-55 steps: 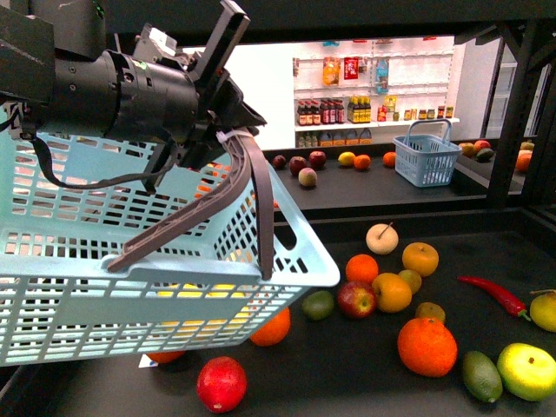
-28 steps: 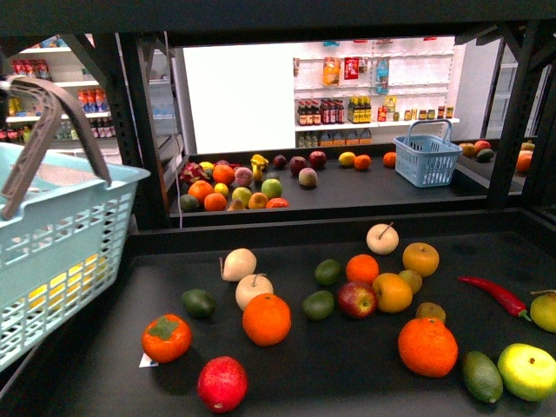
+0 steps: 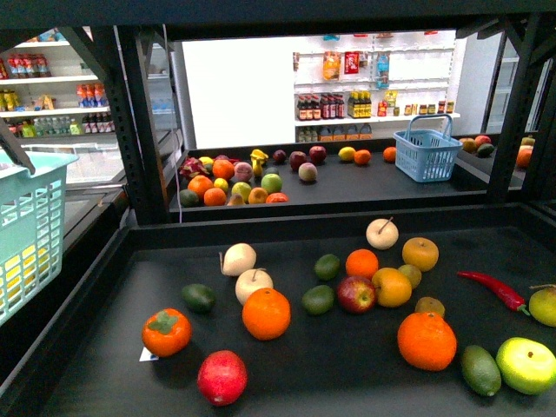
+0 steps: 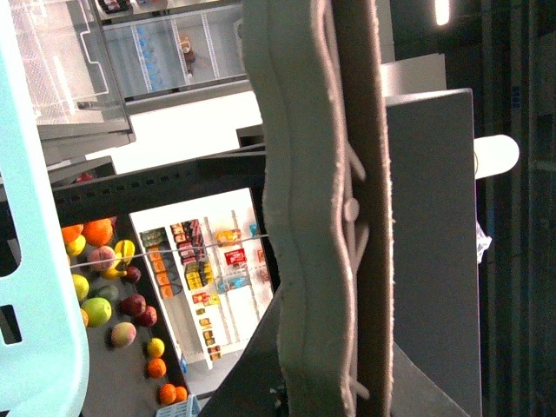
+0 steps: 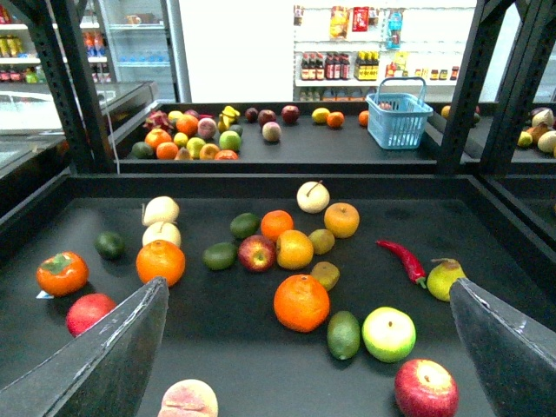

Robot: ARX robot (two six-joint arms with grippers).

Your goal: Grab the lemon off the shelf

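The lemon (image 3: 392, 287) is a yellow oval fruit lying on the black shelf (image 3: 339, 373), touching the right side of a red apple (image 3: 356, 294). In the right wrist view the lemon (image 5: 294, 249) lies beyond my right gripper (image 5: 308, 291), which hangs open and empty above the shelf deck (image 5: 226, 347), nearest a big orange (image 5: 301, 302). My left gripper (image 4: 343, 382) is shut on the grey basket handle (image 4: 313, 217), which fills the left wrist view. Only a corner of the light-blue basket (image 3: 26, 234) shows at the left edge of the front view.
Many fruits lie around the lemon: a round golden stemmed fruit (image 3: 420, 254), oranges (image 3: 426, 340), a yellow-green citrus (image 3: 526, 365), a red chili (image 3: 493, 290). Black uprights (image 3: 143, 122) frame the deck. A blue basket (image 3: 426, 154) stands on the farther deck.
The left arm and its light-blue basket have swung left, almost out of the front view. The fruit on the left half of the deck has come into sight.
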